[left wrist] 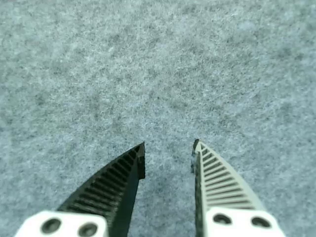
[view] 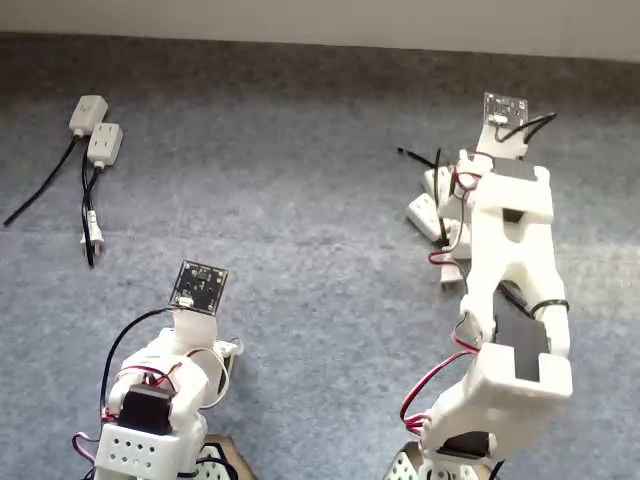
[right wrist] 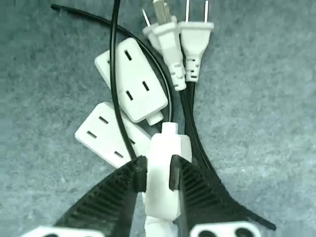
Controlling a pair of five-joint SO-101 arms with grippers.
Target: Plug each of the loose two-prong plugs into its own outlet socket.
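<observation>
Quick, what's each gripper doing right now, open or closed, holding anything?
Left gripper: open, holding nothing.
Right gripper: closed on a white connector.

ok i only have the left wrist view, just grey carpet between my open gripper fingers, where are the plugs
observer: over by the right gripper, which is shut on a white plastic block
operator: any loose plugs there
observer: two white two-prong plugs lie side by side just beyond it
operator: anything on my side
observer: two white outlet blocks on black cords, far beyond the left arm
</observation>
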